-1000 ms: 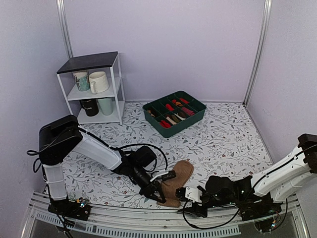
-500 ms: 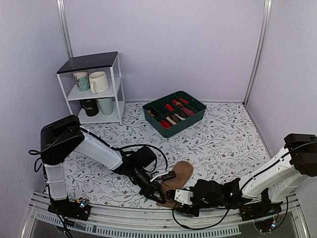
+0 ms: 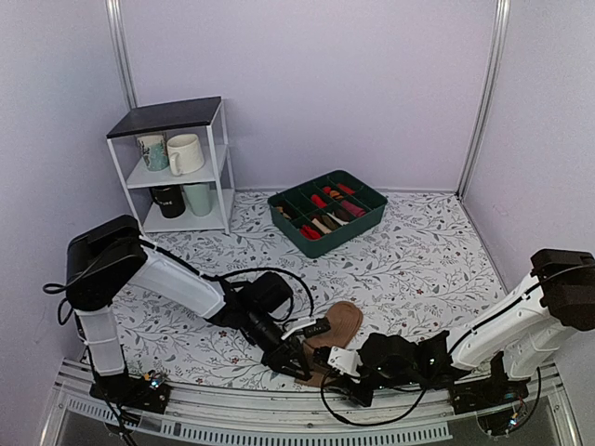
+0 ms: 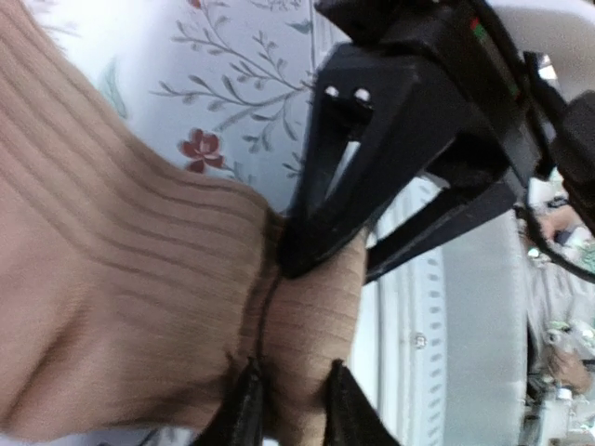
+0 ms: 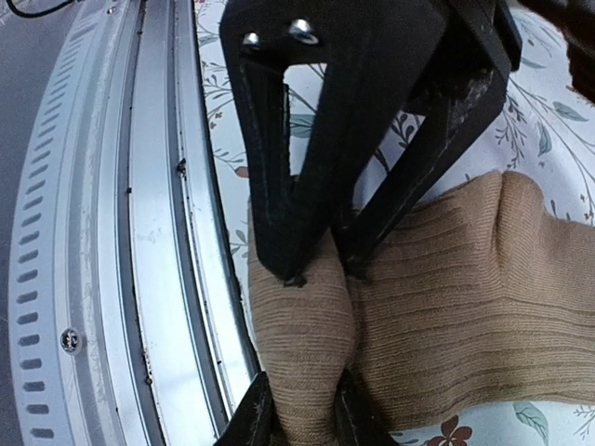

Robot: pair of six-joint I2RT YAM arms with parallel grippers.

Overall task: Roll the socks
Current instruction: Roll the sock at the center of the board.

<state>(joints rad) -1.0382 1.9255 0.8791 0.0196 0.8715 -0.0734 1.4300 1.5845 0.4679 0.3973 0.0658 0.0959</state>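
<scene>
Right wrist view: just beyond the metal rail [image 5: 158, 232], the right jaws clenched a bunched fold at the near end of the socks [image 5: 446, 307]. Opposite, the left jaws were opening around the same ridge, letting it go.

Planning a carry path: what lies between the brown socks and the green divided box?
Only bare flowered table cover, in the top view, between socks and green box.

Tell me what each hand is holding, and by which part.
The right hand pinches the socks at a bunched fold on their near end; the left hand is opening, letting go.
</scene>
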